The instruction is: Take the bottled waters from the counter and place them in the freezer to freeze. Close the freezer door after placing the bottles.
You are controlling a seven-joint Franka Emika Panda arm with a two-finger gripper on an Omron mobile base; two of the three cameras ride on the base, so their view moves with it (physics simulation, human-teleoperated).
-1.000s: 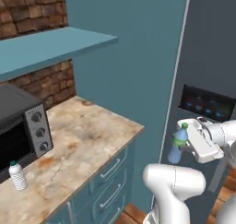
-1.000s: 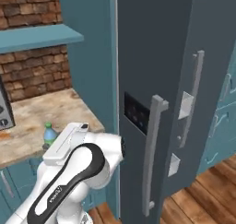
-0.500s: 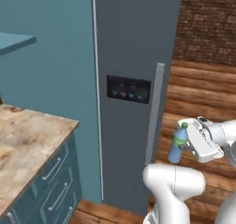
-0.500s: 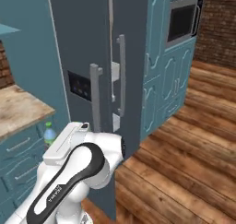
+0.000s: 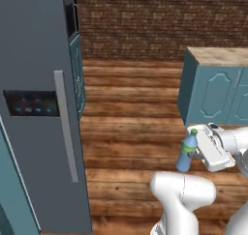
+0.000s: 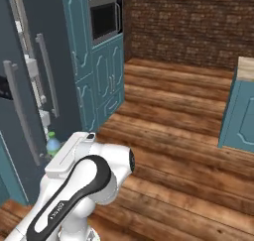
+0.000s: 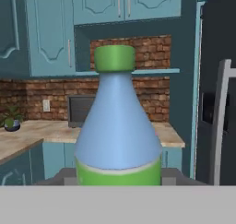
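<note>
My gripper (image 5: 191, 151) is shut on the translucent blue bottle (image 5: 186, 153) with the green cap, holding it upright above the wooden floor. The bottle (image 7: 117, 121) looms large in the hand view, and its top (image 6: 52, 143) peeks out left of my arm in the right base view. The dark slate-blue freezer (image 5: 34, 60) stands to the left, with its black control panel (image 5: 30, 103) and long grey handle (image 5: 65, 127). Far behind the bottle lies the marble counter (image 7: 46, 132). The clear-whitish bottle is out of view.
Tall teal cabinets with a built-in microwave (image 6: 104, 19) stand right of the freezer's two grey handles (image 6: 45, 76). A teal island cabinet (image 5: 215, 91) stands ahead on the wooden floor (image 5: 131, 127). A black toaster oven (image 7: 80, 110) and a potted plant (image 7: 11, 119) sit on the counter.
The whole picture has swung right, so the camera moved: the counter slid out of both base views and the island came in. The blue bottle stays held in the gripper.
</note>
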